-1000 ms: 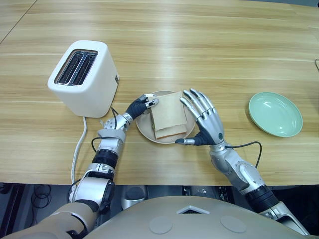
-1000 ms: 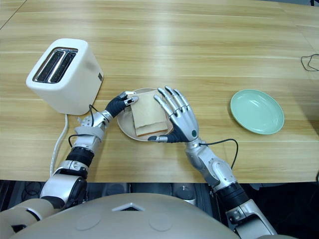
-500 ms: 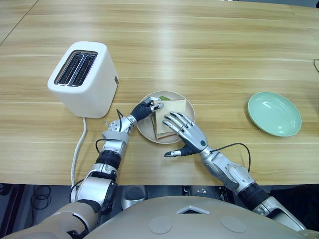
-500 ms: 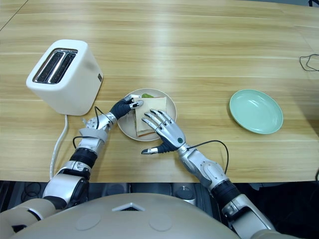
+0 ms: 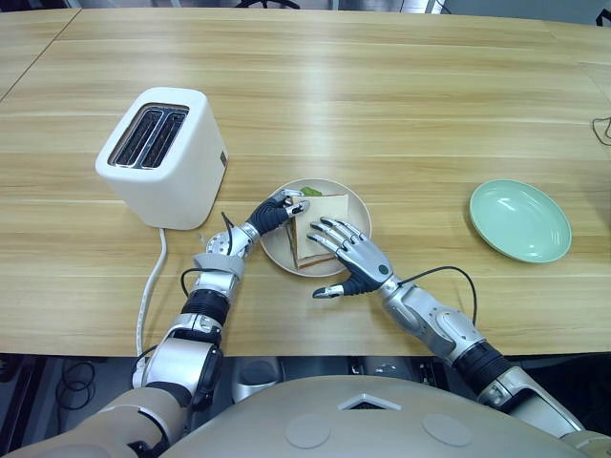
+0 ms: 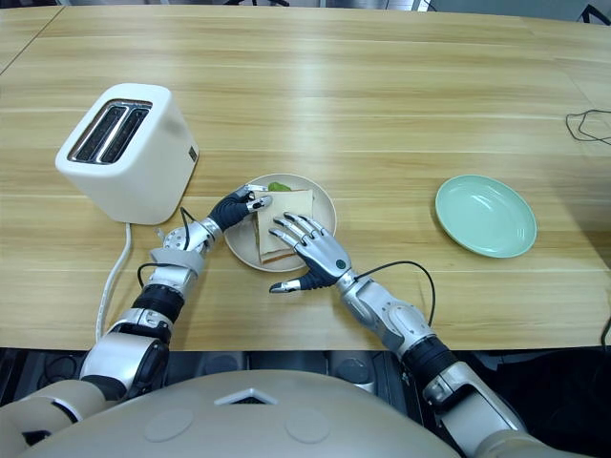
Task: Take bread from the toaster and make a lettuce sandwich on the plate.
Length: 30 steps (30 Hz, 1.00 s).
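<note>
A white two-slot toaster (image 5: 162, 157) stands at the left with both slots dark. A beige plate (image 5: 279, 250) lies in the middle of the table and holds a sandwich (image 5: 320, 215) of brown-crusted bread. A bit of green lettuce (image 5: 312, 191) peeks out at the sandwich's far edge. My left hand (image 5: 277, 208) rests at the sandwich's left corner, over the plate's rim. My right hand (image 5: 353, 260) is open, its fingers spread over the sandwich's near right part, and it holds nothing.
An empty pale green plate (image 5: 520, 219) lies at the right. The toaster's white cable (image 5: 153, 277) runs down to the table's near edge on the left. Bare wooden tabletop stretches behind the plates.
My right hand has dropped from upright beside the bread to low over its near edge. The bread now lies flat with lettuce showing. The whole view has shifted slightly.
</note>
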Tool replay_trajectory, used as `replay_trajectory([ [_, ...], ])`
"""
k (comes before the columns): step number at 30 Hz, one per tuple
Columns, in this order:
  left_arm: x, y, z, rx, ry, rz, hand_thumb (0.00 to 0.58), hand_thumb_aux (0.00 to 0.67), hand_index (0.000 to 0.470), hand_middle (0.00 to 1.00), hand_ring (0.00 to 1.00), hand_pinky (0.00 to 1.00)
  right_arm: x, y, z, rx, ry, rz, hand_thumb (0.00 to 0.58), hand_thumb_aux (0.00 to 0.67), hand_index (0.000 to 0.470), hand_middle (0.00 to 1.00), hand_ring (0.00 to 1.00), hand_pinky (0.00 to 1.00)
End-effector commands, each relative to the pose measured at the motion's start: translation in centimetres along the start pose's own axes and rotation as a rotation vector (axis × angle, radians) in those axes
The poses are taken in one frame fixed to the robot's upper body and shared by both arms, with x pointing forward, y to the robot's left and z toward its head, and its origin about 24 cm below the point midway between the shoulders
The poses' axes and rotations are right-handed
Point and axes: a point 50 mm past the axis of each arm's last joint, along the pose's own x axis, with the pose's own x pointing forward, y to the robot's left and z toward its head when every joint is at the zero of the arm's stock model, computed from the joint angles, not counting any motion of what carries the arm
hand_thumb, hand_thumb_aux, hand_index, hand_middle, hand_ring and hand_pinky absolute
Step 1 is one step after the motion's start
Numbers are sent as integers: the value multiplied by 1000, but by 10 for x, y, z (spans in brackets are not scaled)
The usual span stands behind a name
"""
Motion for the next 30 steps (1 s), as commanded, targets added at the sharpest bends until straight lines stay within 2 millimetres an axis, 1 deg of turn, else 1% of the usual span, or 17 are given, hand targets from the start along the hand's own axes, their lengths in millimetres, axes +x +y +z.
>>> replay_trajectory([
  [1,6,2,8,146,-30,42,0,0,0,627,627,627,-32,46,-5,23,61,328,0,0,0,0,0,0],
  [2,6,5,12,163,-52,75,0,0,0,459,459,459,-32,47,-5,23,62,334,0,0,0,0,0,0],
  [3,8,10,16,174,-71,117,0,0,0,380,380,380,-33,47,-5,24,63,339,0,0,0,0,0,0],
  [5,9,18,27,215,-119,209,0,0,0,318,318,318,-33,48,-6,25,66,343,0,0,0,0,0,0],
  [6,9,22,31,243,-139,255,0,0,0,318,318,318,-34,48,-6,25,67,344,0,0,0,0,0,0],
  [8,9,30,39,287,-178,335,0,0,0,275,275,275,-34,49,-7,24,70,346,0,0,0,0,0,0],
  [13,6,49,53,359,-232,494,0,0,0,243,243,243,-33,48,-8,23,73,344,0,0,0,0,0,0],
  [17,3,57,58,390,-267,553,0,0,0,220,220,220,-33,48,-9,21,72,342,0,0,0,0,0,0],
  [22,0,61,62,383,-299,585,0,0,0,208,208,208,-29,43,-10,15,65,307,0,0,0,0,0,0],
  [24,-2,59,67,356,-352,584,0,0,0,204,204,204,-23,35,-10,6,56,244,0,0,0,0,0,0],
  [26,-4,55,76,308,-439,566,0,0,0,204,204,204,-14,19,-9,4,44,117,0,0,0,0,0,0],
  [28,-9,46,87,216,-557,507,0,0,0,196,196,196,-6,-7,-4,85,20,-53,0,0,0,0,0,0],
  [29,-11,44,90,186,-589,487,0,0,0,196,196,196,-5,-15,-3,110,10,-100,0,0,0,0,0,0],
  [30,-14,42,93,139,-626,463,0,0,0,200,200,200,-4,-28,-1,161,-5,-176,0,0,0,0,0,0],
])
